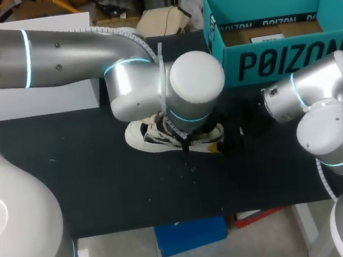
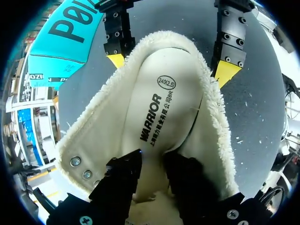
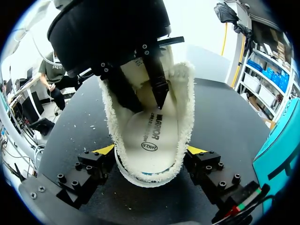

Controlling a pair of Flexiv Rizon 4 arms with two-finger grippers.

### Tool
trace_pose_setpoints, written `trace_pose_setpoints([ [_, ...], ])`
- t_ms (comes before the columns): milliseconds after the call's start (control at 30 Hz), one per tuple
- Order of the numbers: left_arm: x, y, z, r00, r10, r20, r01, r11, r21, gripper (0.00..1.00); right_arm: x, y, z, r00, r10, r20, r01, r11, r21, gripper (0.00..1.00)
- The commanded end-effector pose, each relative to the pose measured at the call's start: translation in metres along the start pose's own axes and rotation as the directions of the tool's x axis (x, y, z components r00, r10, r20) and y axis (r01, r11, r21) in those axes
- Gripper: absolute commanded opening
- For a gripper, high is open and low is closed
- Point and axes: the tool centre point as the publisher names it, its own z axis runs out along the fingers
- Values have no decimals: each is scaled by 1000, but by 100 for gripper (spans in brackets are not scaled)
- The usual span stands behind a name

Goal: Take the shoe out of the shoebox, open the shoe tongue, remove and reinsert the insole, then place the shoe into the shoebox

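A white shoe [image 1: 153,135] with a cream fleece lining lies on the black table [image 1: 103,187], under my left arm's wrist [image 1: 197,81]. In the left wrist view my left gripper [image 2: 153,159] is down inside the shoe [image 2: 93,136], its dark fingers a narrow gap apart on the printed insole [image 2: 164,108]. My right gripper [image 3: 150,151] straddles the shoe's heel [image 3: 150,180], and both of its yellow tips touch the fleece sides. The right gripper [image 2: 171,66] also shows ahead of the left one.
The open teal shoebox [image 1: 276,59] stands at the back right, close behind my right arm [image 1: 318,98]. A white block [image 1: 36,98] sits at the back left. Bare black tabletop lies in front of the shoe.
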Motion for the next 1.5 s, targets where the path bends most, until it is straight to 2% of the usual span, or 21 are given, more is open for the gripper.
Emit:
trace_pose_setpoints([
  [33, -9, 4, 36, 995, -15, 94, 12, 999, 34, 33, 2, -2, 4, 1000, 1, -2, -1, 1000, 3, 0],
  [267, -16, 1, 36, 988, -14, 156, 5, 998, 61, 34, 2, -2, 4, 1000, 1, -2, -1, 1000, 3, 0],
  [500, -18, 1, 43, 987, -2, 162, -9, 998, 66, 29, 2, -2, 4, 1000, 1, -2, -1, 1000, 3, 0],
  [533, -18, 1, 43, 987, -1, 162, -10, 998, 65, 25, 2, -2, 4, 1000, 1, -2, -1, 1000, 3, 0],
  [600, -19, 2, 44, 989, 3, 148, -14, 997, 77, 0, 2, -2, 4, 1000, 1, -2, -1, 1000, 3, 0],
  [733, -16, 2, 36, 991, 5, 136, -17, 996, 82, 0, 2, -2, 4, 1000, 1, -2, -1, 1000, 3, 0],
  [933, -9, 0, 17, 998, 52, 35, -57, 986, 157, 0, 2, -2, 4, 1000, 1, -2, -1, 1000, 3, 0],
  [1033, -7, -4, 11, 982, 121, -142, -90, 973, 211, 0, 2, -2, 4, 1000, 1, -2, -1, 1000, 3, 0],
  [1200, 1, -9, 4, 948, 166, -272, -96, 963, 252, 0, 2, -2, 4, 1000, 1, -2, -1, 1000, 3, 0],
  [1367, 7, -14, -5, 915, 206, -347, -97, 947, 305, 0, 2, -2, 4, 1000, 1, -2, -1, 1000, 3, 0],
  [1500, 11, -16, -10, 885, 212, -415, -82, 947, 310, 0, 2, -2, 4, 1000, 1, -2, -1, 1000, 3, 0],
])
